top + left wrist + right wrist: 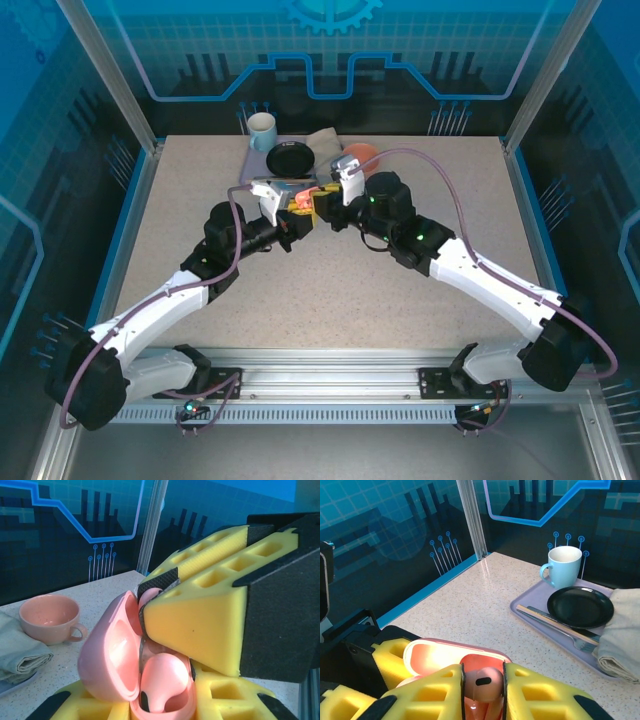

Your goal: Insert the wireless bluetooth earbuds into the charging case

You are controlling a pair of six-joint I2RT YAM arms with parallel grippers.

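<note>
My left gripper (159, 707) is shut on the open salmon-pink charging case (107, 655), its lid swung to the left. One pink earbud (165, 677) sits in a well of the case. My right gripper (483, 690) is shut on a second pink earbud (482, 681), held between its yellow fingers (430, 692) right over the open case (437, 655). In the left wrist view those right fingers (200, 620) reach in from the upper right with the earbud tip (148, 598) at the case's mouth. From above, both grippers meet at the case (300, 200) in mid-table.
A lavender tray (520, 605) behind the grippers carries a light blue mug (564, 565), a black plate (580, 606), cutlery (555, 624) and a folded cloth (620, 640). A pink cup (50, 617) stands beside the tray. Glass walls enclose the table.
</note>
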